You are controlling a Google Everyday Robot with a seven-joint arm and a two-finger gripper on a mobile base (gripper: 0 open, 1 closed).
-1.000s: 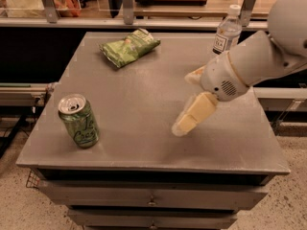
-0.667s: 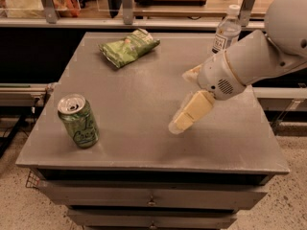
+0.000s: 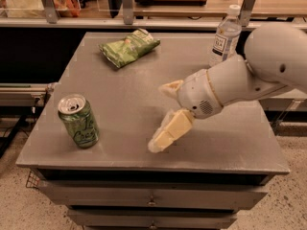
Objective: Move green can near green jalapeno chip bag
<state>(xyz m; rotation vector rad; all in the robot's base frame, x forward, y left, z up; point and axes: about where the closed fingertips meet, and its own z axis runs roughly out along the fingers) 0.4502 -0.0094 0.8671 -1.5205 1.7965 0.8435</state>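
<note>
The green can (image 3: 79, 121) stands upright near the front left corner of the grey table (image 3: 120, 104), its silver top and pull tab facing up. The green jalapeno chip bag (image 3: 128, 47) lies flat and crinkled close to the back edge, a little left of the middle, well apart from the can. A clear water bottle (image 3: 224, 35) with a white cap stands upright near the back right corner.

The white arm (image 3: 240, 83) comes in from the right edge, its bulky rounded joint hanging over the right side of the table and its forearm angling down and leftward toward the middle. At its end the gripper (image 3: 158, 117) hovers over the front half of the table, right of the can and well apart from it. Its two cream fingers are spread wide with nothing between them: one finger (image 3: 171, 87) points left toward the table's centre, and the other (the longer-looking one in this view) slants down toward the front edge, its tip low over the surface; whether it touches the tabletop cannot be told. The gripper is far from the chip bag as well, which sits beyond it toward the back edge.

Below the front edge, grey drawers (image 3: 151, 195) show.
</note>
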